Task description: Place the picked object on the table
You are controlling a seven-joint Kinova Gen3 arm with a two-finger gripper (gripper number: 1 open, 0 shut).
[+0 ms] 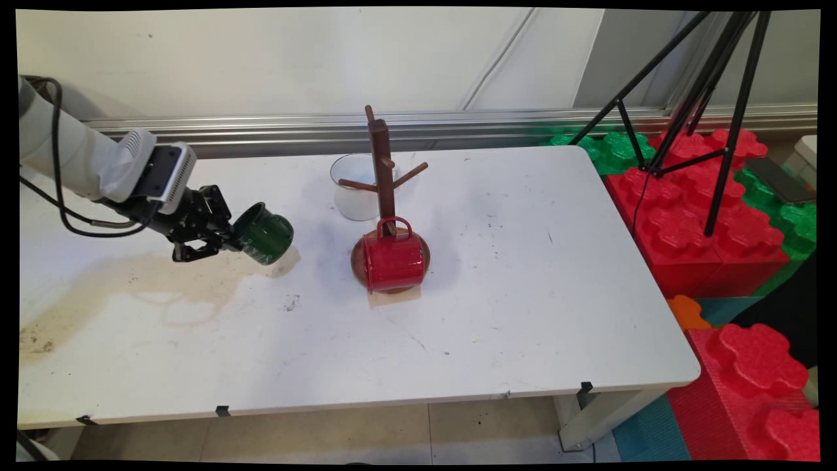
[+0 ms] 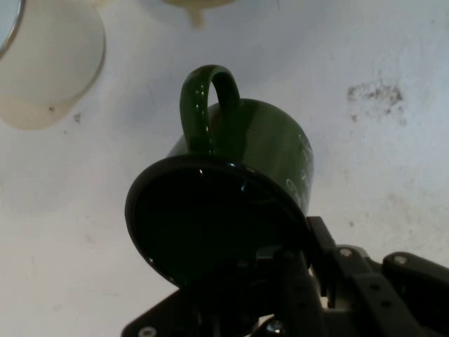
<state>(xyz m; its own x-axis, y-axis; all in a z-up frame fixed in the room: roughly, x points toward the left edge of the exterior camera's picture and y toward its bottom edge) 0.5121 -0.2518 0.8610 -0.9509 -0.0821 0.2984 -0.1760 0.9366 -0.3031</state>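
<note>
My gripper [image 1: 230,239] is shut on the rim of a dark green mug [image 1: 264,233], held tilted on its side just above the table's left part. In the hand view the green mug [image 2: 231,189] fills the middle, its handle pointing up and its dark opening facing the camera; one finger [image 2: 298,281] is clamped over the rim. To the right stands a brown wooden mug tree [image 1: 382,176] on a round base. A red mug [image 1: 393,260] hangs by its handle on a low peg and rests on that base. A white mug [image 1: 354,186] stands behind the tree.
The white table [image 1: 510,307] bears brownish stains on its left part. Large red and green foam blocks [image 1: 700,216] and a black tripod [image 1: 706,111] stand off the table's right side. A metal rail runs along the wall behind.
</note>
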